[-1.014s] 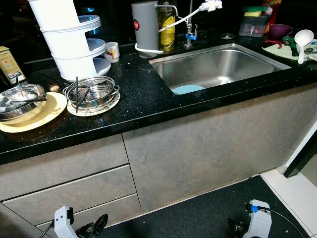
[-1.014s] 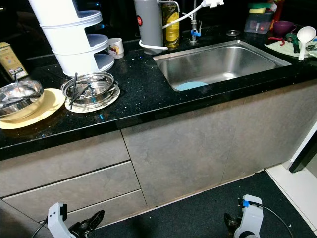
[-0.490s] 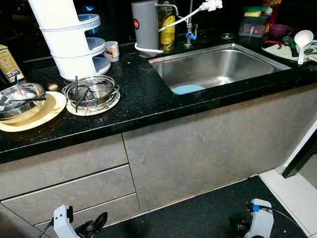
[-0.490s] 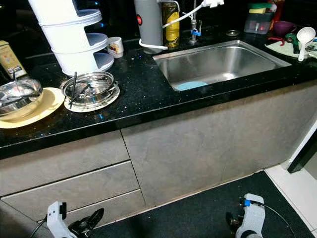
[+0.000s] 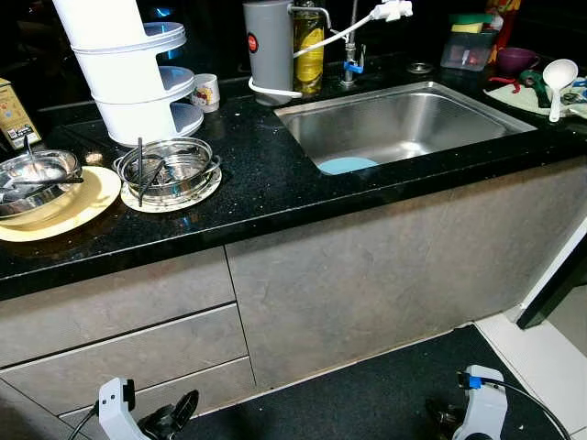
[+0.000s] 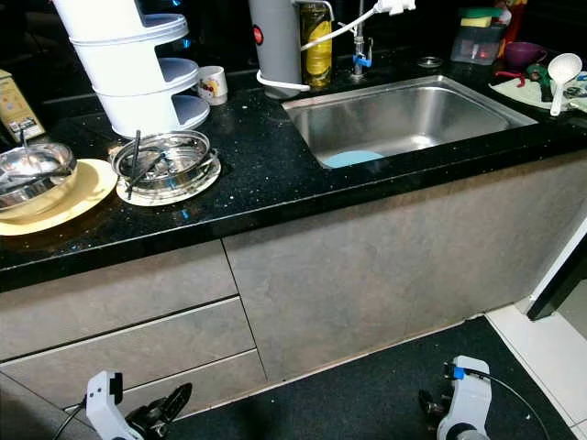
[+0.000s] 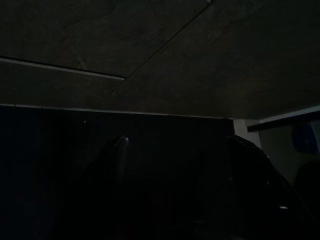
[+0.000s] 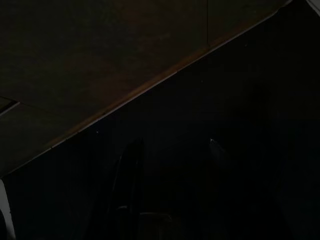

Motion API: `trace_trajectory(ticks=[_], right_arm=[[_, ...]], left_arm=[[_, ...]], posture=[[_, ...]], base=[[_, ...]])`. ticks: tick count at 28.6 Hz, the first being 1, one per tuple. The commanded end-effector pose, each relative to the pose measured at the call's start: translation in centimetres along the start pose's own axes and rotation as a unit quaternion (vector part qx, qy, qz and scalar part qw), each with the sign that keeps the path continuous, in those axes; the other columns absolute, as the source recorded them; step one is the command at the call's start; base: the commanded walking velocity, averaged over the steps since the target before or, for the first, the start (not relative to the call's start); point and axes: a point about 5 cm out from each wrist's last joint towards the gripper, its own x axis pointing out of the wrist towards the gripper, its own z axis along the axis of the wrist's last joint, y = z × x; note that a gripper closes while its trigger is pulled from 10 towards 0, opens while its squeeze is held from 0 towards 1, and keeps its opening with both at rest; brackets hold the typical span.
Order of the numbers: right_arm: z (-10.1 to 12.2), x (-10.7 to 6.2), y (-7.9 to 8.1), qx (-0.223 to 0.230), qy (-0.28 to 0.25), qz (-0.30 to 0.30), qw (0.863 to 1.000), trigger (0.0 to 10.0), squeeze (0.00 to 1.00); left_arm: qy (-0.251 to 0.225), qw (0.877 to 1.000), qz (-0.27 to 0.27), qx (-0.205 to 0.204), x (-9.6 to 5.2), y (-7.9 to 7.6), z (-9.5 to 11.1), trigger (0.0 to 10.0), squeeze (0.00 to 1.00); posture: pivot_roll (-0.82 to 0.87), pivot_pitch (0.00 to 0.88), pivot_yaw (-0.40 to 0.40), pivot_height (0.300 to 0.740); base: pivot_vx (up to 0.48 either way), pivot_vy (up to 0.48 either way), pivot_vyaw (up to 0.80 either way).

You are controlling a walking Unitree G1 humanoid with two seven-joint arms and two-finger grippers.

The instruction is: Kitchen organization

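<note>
Sharp and evenly lit from above in both eye views, with bright glare on the steel sink (image 5: 404,124) and sparkle across the black countertop (image 5: 266,183). Dim toward the floor. Nearly black, murky and low in contrast in both wrist views.

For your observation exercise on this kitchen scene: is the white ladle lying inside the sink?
No. The white ladle rests on the counter to the right of the sink, whose basin holds a light blue plate.

A home kitchen: a steel sink (image 5: 404,124) set in a black worktop (image 5: 266,179), dishes (image 5: 170,172) left of the sink, grey drawers (image 5: 119,339) below.
</note>
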Motion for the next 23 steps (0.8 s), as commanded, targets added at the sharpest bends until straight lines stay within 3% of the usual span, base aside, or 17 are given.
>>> trace_trajectory(ticks=[1, 23], right_arm=[[-0.24, 0.01, 0.11, 0.003, 0.005, 0.001, 1.0, 10.0, 0.0], [-1.0, -0.41, 0.03, 0.004, 0.007, 0.005, 1.0, 10.0, 0.0]], left_arm=[[0.001, 1.0, 0.006, 0.001, -0.26, 0.27, -0.08, 10.0, 0.0], [0.007, 1.0, 0.011, -0.003, -1.1, 0.83, -0.44, 10.0, 0.0]], posture=[[-0.09, 0.0, 0.051, 0.74], [-0.09, 0.0, 0.061, 0.74]], base=[[0.0, 0.0, 0.0], [0.0, 0.0, 0.0]])
